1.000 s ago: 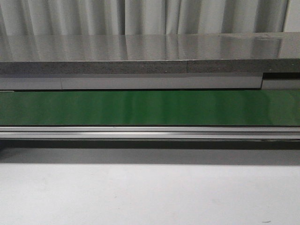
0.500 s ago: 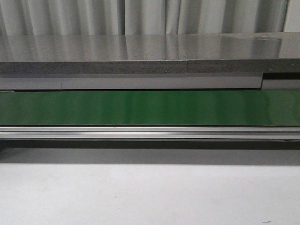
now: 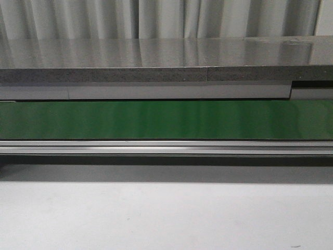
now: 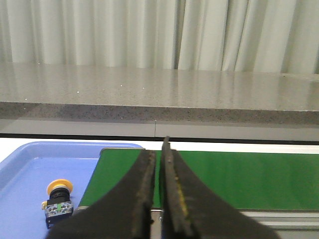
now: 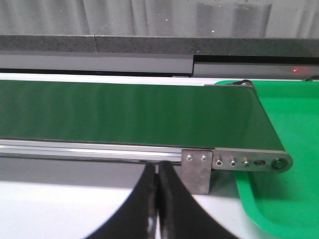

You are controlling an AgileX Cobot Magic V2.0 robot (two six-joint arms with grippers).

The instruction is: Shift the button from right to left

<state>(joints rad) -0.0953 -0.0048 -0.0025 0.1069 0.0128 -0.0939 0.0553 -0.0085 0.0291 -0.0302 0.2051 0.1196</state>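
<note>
The button (image 4: 59,200) is seen lying in the blue tray (image 4: 25,169) at lower left; left gripper (image 4: 158,199) and right gripper (image 5: 157,199) are pressed together, empty; no further move is indicated

1. Evenly and softly lit from above, moderately bright, no harsh highlights.
2. Pale vertical streaks of reflected curtain (image 3: 166,18) on the glossy grey counter (image 3: 156,52) and, fainter, on the green belt (image 3: 166,120).
3. Dark band of shadow beneath the belt's metal rail (image 3: 166,148) on the white table (image 3: 166,219).
4. Slightly soft and grainy overall.
5. Blurred, near-black fingers (image 4: 134,199) close to the left wrist lens.
</note>
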